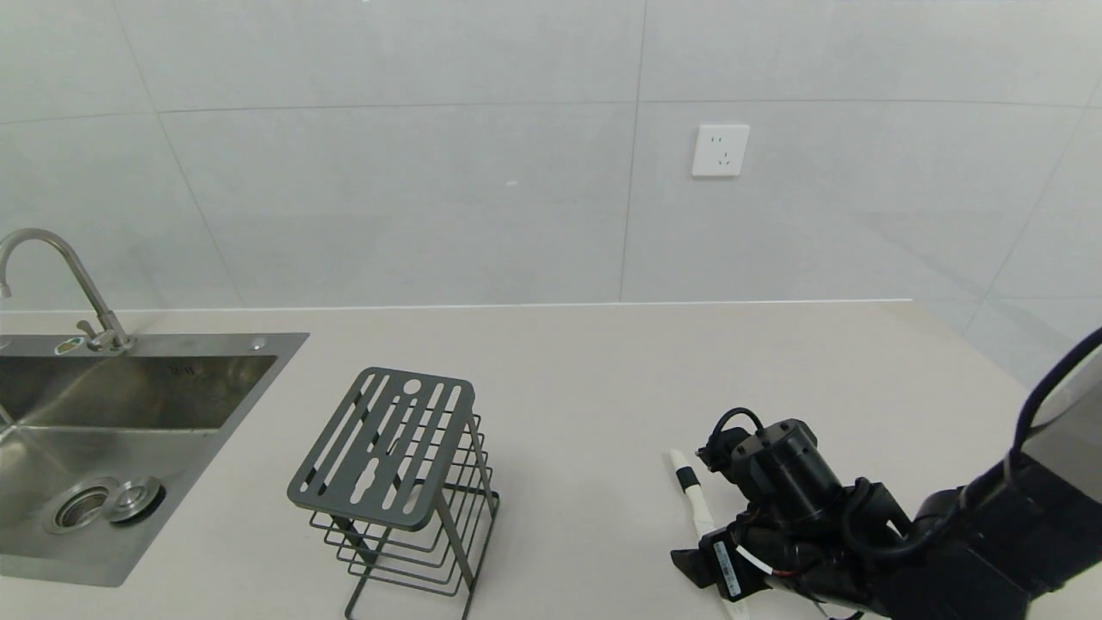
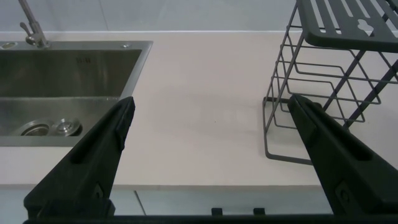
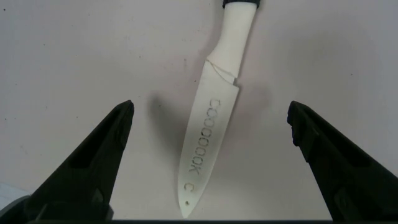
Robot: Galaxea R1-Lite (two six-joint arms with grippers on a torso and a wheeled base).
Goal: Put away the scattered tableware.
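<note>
Right gripper [image 3: 210, 112]: jaws spread wide, holding nothing, directly over a white knife [image 3: 208, 137] with a black-banded handle, lying flat on the pale beige countertop [image 1: 603, 379]. Left gripper [image 2: 211, 102]: equally wide open, empty, above the counter between the stainless steel sink [image 1: 172, 344] and the dark grey wire rack [image 1: 387, 448]. Behind: curved steel faucet [image 1: 60, 258], grey tiled wall [image 1: 430, 172], white socket [image 1: 720, 150].

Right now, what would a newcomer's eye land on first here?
Probably the white knife lying flat on the counter, with the right gripper open over it. Next, the dark wire rack standing mid-counter, and the steel sink to its left.
</note>
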